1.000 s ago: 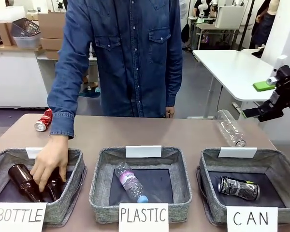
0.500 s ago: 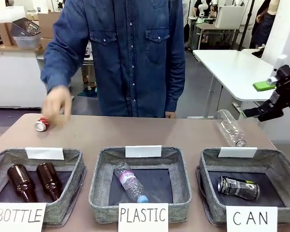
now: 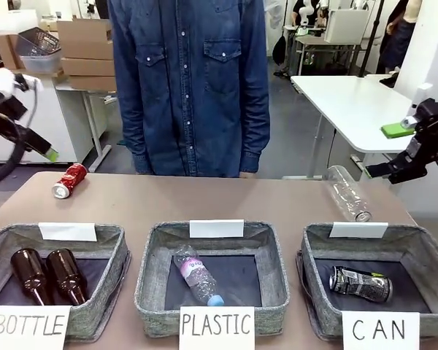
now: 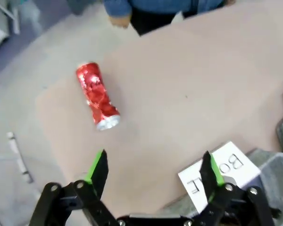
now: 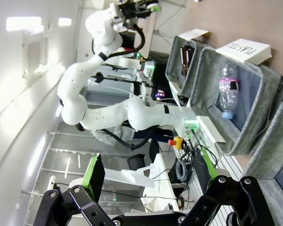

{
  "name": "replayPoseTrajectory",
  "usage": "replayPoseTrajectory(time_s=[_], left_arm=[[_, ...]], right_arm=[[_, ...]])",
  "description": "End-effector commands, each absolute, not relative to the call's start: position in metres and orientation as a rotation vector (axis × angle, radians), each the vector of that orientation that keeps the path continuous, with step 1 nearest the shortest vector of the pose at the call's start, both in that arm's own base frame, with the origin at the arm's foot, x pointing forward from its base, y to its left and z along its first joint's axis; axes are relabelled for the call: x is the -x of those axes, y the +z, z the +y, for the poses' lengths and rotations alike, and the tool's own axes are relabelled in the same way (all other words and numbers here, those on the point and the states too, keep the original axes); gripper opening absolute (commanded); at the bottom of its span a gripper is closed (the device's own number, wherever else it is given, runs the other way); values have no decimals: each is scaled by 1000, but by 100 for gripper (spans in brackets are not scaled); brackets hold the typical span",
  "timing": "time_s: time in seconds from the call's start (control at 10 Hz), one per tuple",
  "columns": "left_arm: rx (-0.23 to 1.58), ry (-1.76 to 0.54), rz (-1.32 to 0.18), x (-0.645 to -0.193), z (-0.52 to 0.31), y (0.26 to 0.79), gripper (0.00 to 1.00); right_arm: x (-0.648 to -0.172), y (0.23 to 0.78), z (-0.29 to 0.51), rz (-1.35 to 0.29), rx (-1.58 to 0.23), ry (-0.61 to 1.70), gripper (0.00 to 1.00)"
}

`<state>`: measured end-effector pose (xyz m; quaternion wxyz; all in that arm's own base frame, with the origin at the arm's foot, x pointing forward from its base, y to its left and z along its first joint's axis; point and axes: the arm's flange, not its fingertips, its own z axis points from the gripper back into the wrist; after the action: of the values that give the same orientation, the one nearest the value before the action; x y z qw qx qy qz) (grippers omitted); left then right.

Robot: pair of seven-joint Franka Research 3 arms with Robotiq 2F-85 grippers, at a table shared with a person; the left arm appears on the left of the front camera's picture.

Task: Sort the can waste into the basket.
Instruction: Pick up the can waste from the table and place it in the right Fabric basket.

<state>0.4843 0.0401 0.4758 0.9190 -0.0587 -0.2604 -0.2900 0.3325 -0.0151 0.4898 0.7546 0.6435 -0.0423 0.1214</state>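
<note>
A dented red can (image 3: 69, 181) lies on its side on the bare table at the far left, behind the bins. Above and to its left hovers my left gripper (image 3: 45, 151). In the left wrist view the red can (image 4: 96, 101) lies ahead of the left gripper (image 4: 153, 168), whose jaws are open and empty. A black can (image 3: 360, 284) lies inside the grey basket (image 3: 311, 286) signed "CAN" at the front right. My right gripper (image 3: 381, 172) hangs off the table's far right, and in its own view the right gripper (image 5: 148, 172) is open and empty.
A "BOTTLE" bin (image 3: 118, 251) holds two brown bottles (image 3: 50, 275). A "PLASTIC" bin (image 3: 150, 270) holds a clear bottle (image 3: 197, 273). Another clear bottle (image 3: 348, 193) lies on the table behind the CAN basket. A person in a denim shirt (image 3: 193, 80) stands at the far side.
The person's hand left a second brown bottle in the BOTTLE bin and drew back off the table. My left arm has come into view at the left. The right arm has not moved.
</note>
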Motion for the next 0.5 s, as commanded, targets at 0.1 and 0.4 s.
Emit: replayPoseTrajectory(time_s=[0.1,0.4], left_arm=[[201,-539,-525,-473,57,490,100],[167,-566,-529,-479,52,480,100]], right_arm=[[-332,489,-17,-103,-1400,294,100],[-332,489,-17,-103,-1400,294,100]])
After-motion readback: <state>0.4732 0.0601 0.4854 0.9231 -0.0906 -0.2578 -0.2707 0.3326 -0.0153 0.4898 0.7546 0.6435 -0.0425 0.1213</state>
